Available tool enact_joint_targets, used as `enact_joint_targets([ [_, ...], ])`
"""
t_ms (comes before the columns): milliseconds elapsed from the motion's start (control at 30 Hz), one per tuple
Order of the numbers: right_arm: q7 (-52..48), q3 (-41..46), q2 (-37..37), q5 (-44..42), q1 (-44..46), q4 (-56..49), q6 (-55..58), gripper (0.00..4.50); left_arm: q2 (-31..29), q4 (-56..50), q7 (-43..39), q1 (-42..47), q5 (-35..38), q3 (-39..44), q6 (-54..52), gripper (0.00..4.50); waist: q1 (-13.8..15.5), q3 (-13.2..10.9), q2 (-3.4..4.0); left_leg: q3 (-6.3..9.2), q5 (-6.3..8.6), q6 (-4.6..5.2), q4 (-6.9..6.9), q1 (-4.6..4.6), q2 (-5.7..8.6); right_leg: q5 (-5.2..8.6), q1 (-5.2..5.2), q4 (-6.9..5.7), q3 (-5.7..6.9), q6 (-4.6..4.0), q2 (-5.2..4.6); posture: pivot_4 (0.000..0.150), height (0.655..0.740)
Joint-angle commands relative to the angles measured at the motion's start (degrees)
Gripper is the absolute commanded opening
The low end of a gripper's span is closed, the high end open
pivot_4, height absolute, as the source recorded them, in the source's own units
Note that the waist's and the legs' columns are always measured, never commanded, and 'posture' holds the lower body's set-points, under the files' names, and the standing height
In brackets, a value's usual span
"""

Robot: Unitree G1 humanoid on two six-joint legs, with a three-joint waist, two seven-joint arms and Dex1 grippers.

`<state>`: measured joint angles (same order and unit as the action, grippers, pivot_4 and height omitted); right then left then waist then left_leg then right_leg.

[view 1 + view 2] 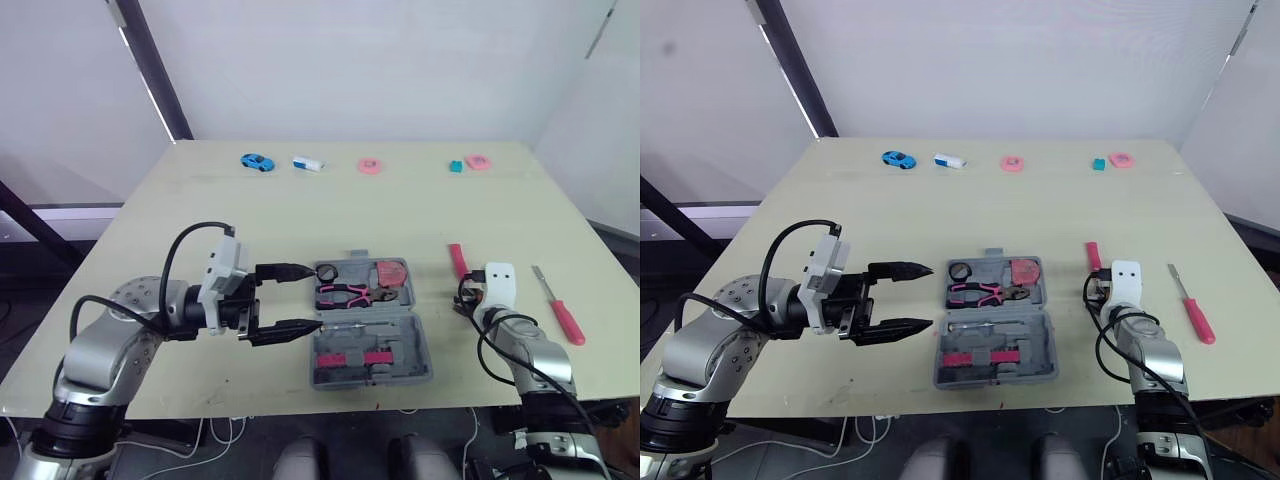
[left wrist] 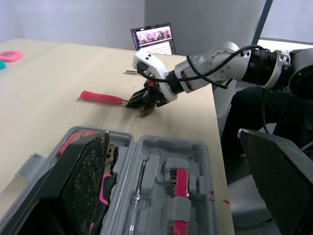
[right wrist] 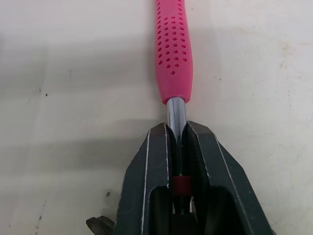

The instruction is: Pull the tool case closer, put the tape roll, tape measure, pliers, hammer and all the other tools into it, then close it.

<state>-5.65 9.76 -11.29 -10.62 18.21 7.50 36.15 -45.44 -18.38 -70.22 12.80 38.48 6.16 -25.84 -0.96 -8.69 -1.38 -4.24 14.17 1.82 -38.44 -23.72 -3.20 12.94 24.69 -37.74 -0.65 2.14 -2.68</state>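
The grey tool case [image 1: 425,352] lies open near the table's front edge. It holds pink-handled pliers [image 1: 345,294], a slim screwdriver [image 1: 350,327], a pink round item [image 1: 392,272] and a pink bit rack [image 1: 350,358]. My left gripper [image 1: 300,298] is open, level with the table, its fingertips [image 1: 303,325] at the case's left edge. Right of the case lies the hammer, its pink handle [image 1: 457,260] pointing away from me. My right gripper [image 3: 177,129] is shut on the hammer's steel shaft [image 3: 176,111], low on the table.
A red-handled screwdriver [image 1: 560,312] lies at the right edge. Along the far edge sit a blue toy car [image 1: 257,161], a white item [image 1: 308,163], a pink item, a teal block [image 1: 455,166] and another pink item [image 1: 478,161].
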Motion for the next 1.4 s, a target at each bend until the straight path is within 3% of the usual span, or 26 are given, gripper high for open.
enact_joint_targets([
  [33,-1.14,0.51,-1.12,-0.02,-0.73,-2.1,-2.53,0.01,0.73,-0.96,0.27,0.75,1.38,0.54,0.23,4.5,0.04,0.0,0.01,0.0,0.0,0.0,0.0,0.0,0.0,0.0,0.0,0.0,0.0,0.0,0.0,0.15,0.7395],
  [267,-12.42,-0.66,-9.71,-2.9,-4.2,-12.02,-1.52,0.01,1.23,-0.43,-0.73,0.74,0.16,0.88,2.65,4.5,0.15,-0.11,0.16,0.0,0.0,0.0,0.03,-0.05,0.02,0.0,0.04,0.05,-0.05,0.02,-0.02,0.15,0.7395],
  [433,-25.3,-2.09,-21.24,-5.78,-6.2,-18.32,-0.17,0.01,0.61,0.56,-0.79,-0.64,-1.01,1.71,4.71,4.5,0.03,-0.13,0.18,-0.01,0.0,0.01,0.03,-0.01,0.0,0.06,0.05,0.02,-0.05,0.09,0.02,0.15,0.7395],
  [767,-45.87,-9.53,-35.52,-9.99,-2.26,-23.07,0.94,0.01,-0.85,3.42,-3.49,-2.25,-1.36,3.2,7.24,4.5,0.11,-0.17,0.12,-0.01,0.0,0.01,0.02,-0.01,0.0,0.08,0.06,0.04,-0.05,0.12,0.02,0.15,0.7395],
  [1167,-54.77,-25.83,-36.38,-6.9,9.62,-27.81,3.48,0.01,-6.44,5.13,-10.72,-7.9,-5.02,3.33,11.96,4.5,0.37,-0.29,-0.03,0.01,0.01,0.0,0.02,-0.04,-0.04,0.05,0.09,0.08,0.0,0.04,-0.02,0.15,0.7395],
  [1400,-54.41,-36.86,-31.8,-1.38,17.91,-28.01,7.45,0.01,-7.77,9.95,-12.6,-10.63,-5.57,6.8,14.72,4.5,0.06,-0.32,-0.07,0.04,0.01,0.0,0.02,-0.06,-0.1,0.02,0.18,0.07,0.05,-0.02,-0.05,0.15,0.7395],
])
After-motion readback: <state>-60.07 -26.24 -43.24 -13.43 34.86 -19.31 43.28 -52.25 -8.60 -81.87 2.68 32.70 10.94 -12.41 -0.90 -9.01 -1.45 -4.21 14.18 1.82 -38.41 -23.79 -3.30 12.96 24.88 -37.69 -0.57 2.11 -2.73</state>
